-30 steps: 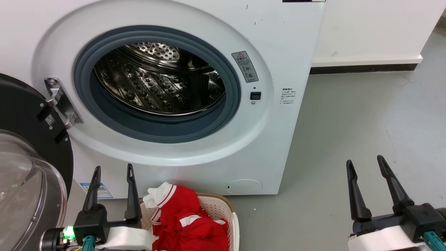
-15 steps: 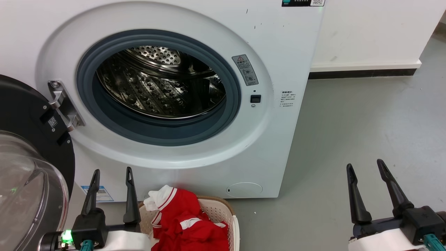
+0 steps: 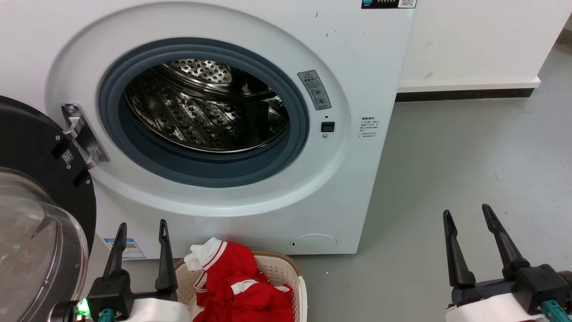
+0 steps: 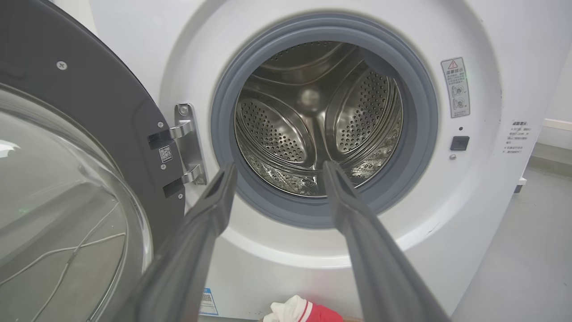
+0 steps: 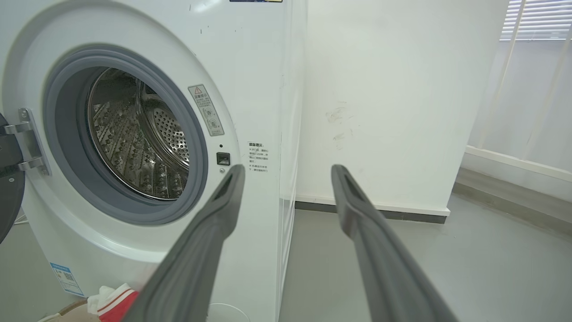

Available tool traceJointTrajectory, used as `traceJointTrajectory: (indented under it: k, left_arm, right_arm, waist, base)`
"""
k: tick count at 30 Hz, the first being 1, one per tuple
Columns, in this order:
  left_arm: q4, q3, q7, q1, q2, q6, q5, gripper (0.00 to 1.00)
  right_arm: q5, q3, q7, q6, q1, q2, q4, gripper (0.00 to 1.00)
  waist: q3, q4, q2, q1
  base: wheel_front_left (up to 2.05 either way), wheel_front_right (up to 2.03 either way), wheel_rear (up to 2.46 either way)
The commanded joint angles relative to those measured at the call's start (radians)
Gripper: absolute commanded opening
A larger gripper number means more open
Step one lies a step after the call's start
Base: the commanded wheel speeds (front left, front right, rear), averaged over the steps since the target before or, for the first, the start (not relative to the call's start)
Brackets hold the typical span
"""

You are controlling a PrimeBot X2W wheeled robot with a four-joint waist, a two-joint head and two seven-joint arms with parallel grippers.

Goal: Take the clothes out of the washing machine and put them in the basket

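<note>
A plain indoor laundry corner: a white front-loading washing machine (image 3: pixel 357 67) stands on a smooth grey floor (image 3: pixel 469 179) against a bare white wall (image 5: pixel 393 89), near window blinds (image 5: pixel 536 18).

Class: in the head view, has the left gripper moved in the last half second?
Yes: the left gripper slid slightly down the view, against the washing machine, which stayed put.
</note>
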Motion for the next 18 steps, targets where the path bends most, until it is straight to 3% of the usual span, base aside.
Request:
traceJointTrajectory:
  k: [1, 2, 7, 18]
  left_arm:
    - [0.003, 0.003, -0.003, 0.008, -0.001, -0.004, -0.002, 1.00]
    - [0.001, 0.001, 0.000, 0.000, 0.000, -0.003, -0.002, 0.00]
    - [0.053, 0.003, 0.010, 0.012, -0.004, -0.004, -0.015, 0.00]
    - [0.082, 0.016, 0.067, -0.020, -0.004, -0.030, -0.247, 0.00]
  right_arm:
    - [0.002, 0.002, -0.002, -0.001, 0.008, 0.000, -0.002, 1.00]
    - [0.001, 0.001, 0.000, 0.000, 0.000, 0.000, 0.000, 0.00]
    - [0.016, 0.004, 0.002, 0.000, 0.012, 0.000, 0.041, 0.00]
    - [0.271, 0.007, 0.043, 0.000, -0.020, -0.015, 0.077, 0.00]
  waist:
    - [0.000, 0.000, 0.0000, 0.0000]
    - [0.000, 0.000, 0.0000, 0.0000]
    - [0.000, 0.000, 0.0000, 0.0000]
    - [0.002, 0.002, 0.0000, 0.0000]
  base:
    - [0.00, 0.00, 0.00]
    - [0.00, 0.00, 0.00]
    - [0.00, 0.00, 0.00]
    - [0.00, 0.00, 0.00]
